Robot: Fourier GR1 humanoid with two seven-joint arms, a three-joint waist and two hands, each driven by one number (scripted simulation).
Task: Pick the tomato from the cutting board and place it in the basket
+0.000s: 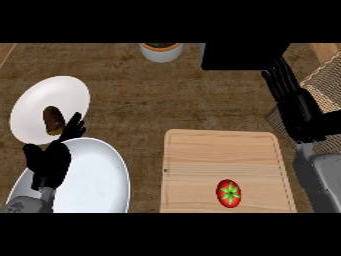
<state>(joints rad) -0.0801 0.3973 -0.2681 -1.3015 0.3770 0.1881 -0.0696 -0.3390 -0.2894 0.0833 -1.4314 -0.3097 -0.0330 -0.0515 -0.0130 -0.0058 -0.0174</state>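
Observation:
A red tomato (229, 193) with a green star-shaped stem lies near the front edge of the pale wooden cutting board (225, 152). The woven basket (337, 75) stands at the right edge of the counter, partly cut off by the view. My right hand (303, 112) hovers with straight fingers between the board's far right corner and the basket, apart from the tomato and holding nothing. At the lower left my left hand (51, 157) rests open, fingers up, over the rim of a large plate.
A large white plate (99, 180) sits at the front left. Behind it a smaller white plate (58, 97) carries a brown item (52, 120). A white pot (161, 51) and a black box (239, 56) stand at the back.

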